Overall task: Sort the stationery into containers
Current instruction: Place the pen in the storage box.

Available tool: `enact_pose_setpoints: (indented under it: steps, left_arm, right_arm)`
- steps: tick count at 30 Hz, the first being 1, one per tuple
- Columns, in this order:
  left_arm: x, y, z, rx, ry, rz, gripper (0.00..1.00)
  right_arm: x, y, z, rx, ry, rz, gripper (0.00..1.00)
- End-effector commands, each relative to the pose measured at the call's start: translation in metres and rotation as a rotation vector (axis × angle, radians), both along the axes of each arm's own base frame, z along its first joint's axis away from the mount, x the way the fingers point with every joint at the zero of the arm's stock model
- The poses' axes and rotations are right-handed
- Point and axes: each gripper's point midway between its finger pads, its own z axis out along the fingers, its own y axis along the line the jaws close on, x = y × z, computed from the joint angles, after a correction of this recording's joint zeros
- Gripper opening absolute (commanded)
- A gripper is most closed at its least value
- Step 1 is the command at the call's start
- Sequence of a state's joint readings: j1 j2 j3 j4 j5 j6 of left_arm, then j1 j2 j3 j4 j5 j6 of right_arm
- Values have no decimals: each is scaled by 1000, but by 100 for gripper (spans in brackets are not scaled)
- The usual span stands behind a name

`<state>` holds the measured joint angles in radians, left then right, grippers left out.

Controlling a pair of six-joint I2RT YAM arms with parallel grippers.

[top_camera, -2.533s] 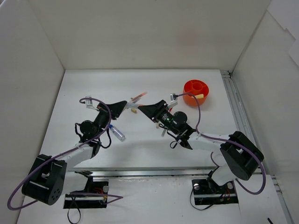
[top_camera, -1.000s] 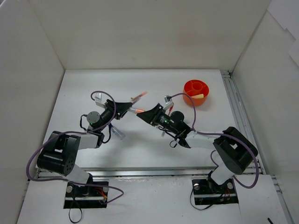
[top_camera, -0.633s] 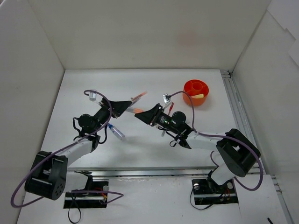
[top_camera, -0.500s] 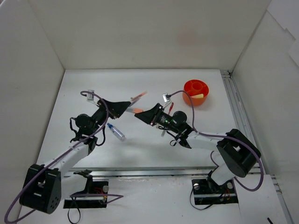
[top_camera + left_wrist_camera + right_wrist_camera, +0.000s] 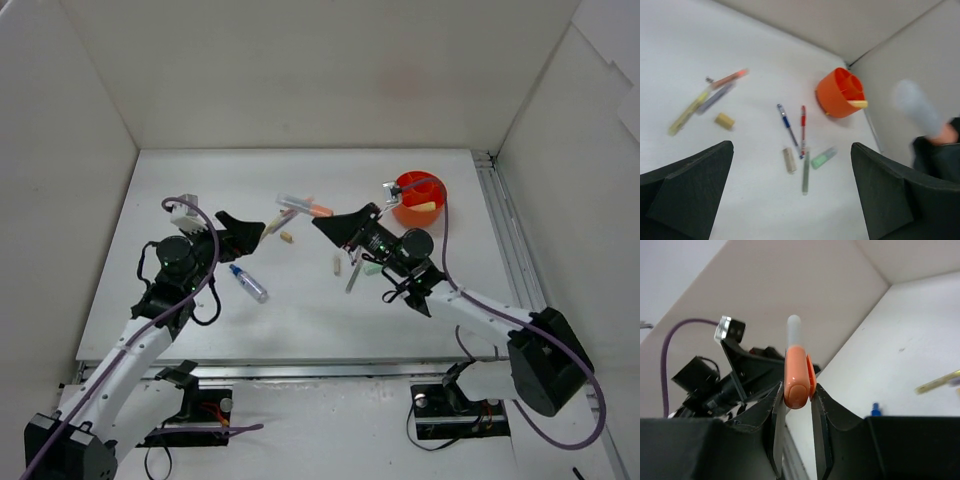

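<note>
Left tool [image 5: 791,148] is pulling back farther from the orange pot [image 5: 405,214], spread and empty — right tool [image 5: 796,390] is clamping the orange highlighter [image 5: 797,371], likely pot-bound.

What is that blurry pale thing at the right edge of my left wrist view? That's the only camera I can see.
Observer: The right wrist view shows it sharp. It is the right claw shut on an orange highlighter, its pale end sticking out.
Operator: Is it over the pot?
Observer: No. From above, that claw is left of the orange pot, not over it.
Operator: Anything outside my frame?
Observer: A blue-capped clear tube lies on the table beside the left arm.
</note>
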<state>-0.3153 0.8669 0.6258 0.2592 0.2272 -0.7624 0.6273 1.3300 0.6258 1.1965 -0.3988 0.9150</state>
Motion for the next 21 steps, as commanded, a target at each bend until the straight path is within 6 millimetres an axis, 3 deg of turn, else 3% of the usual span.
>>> enact_pose_setpoints:
  steps: [1, 2, 3, 4, 5, 6, 7, 8, 9, 10, 12, 16, 21]
  left_arm:
    - [-4, 28, 20, 97, -21, 126, 99]
    - [-6, 33, 21, 109, -22, 147, 99]
    - [-8, 39, 23, 126, -29, 167, 99]
    - [-12, 47, 27, 134, -29, 206, 99]
    - [-13, 49, 31, 134, -42, 210, 99]
    - [-14, 59, 27, 162, -22, 259, 99]
    - [-17, 62, 29, 167, -28, 268, 99]
    - [-17, 65, 28, 177, -22, 282, 99]
    - [-17, 71, 31, 188, -23, 313, 99]
    - [-17, 75, 24, 215, 3, 327, 99]
    - [-16, 85, 25, 235, 20, 380, 99]
    - [-13, 90, 16, 273, 70, 405, 99]
    - [-8, 93, 13, 276, 86, 426, 99]
  right_arm:
    - [15, -38, 53, -59, -177, -207, 0]
    - [14, -51, 65, -76, -198, -261, 0]
    - [28, -67, 39, -209, -134, -365, 0]
    - [31, -78, 30, -278, -111, -415, 0]
    - [32, -92, 48, -313, -116, -478, 0]
    - [39, -115, 15, -493, -10, -570, 0]
    - [40, -127, 7, -581, 29, -608, 0]
    - [45, -137, 19, -624, 46, -659, 0]
    - [45, -154, 1, -749, 88, -697, 0]
    - [46, -163, 5, -794, 109, -719, 0]
    - [45, -179, -19, -941, 183, -728, 0]
    - [57, -217, -36, -1083, 325, -769, 0]
    - [70, -234, -54, -1122, 428, -649, 0]
